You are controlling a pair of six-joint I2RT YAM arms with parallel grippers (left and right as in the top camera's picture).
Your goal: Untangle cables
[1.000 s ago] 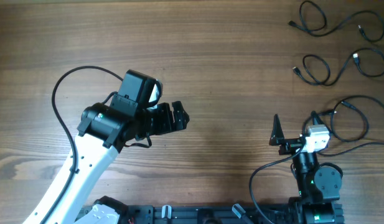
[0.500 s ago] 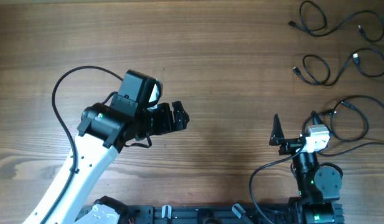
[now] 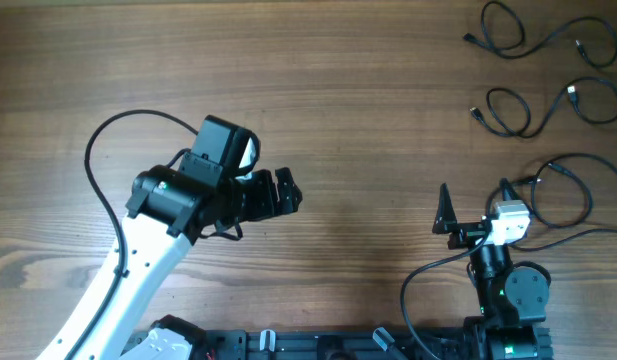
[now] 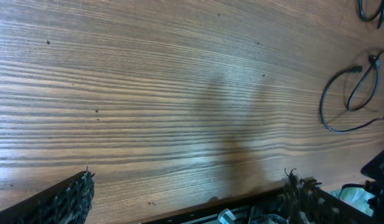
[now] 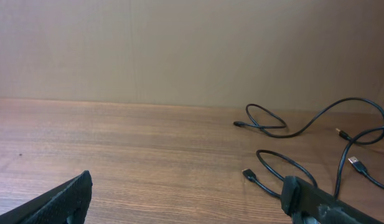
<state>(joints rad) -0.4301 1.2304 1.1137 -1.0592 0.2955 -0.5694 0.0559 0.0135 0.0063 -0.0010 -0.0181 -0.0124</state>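
Note:
Three black cables lie apart at the table's right side: a far one (image 3: 533, 47), a middle one (image 3: 512, 133) and a near one (image 3: 590, 205), each in loose loops with small plugs at the ends. My left gripper (image 3: 290, 189) hovers over bare wood left of centre, open and empty; its wrist view (image 4: 188, 194) shows the near cable (image 4: 322, 109) far off to the right. My right gripper (image 3: 474, 192) stands open and empty just left of the near cable. In its wrist view (image 5: 188, 200) the middle cable (image 5: 261, 184) lies by its right finger and the far cable (image 5: 310, 123) beyond.
The wooden table (image 3: 368, 100) fills the view. A thick black wire (image 3: 93, 150) arcs from the left arm, and another (image 3: 413, 280) loops by the right arm's base. The base rail (image 3: 318, 345) runs along the front edge.
The left arm has shifted very slightly; the right arm and the cables have not moved.

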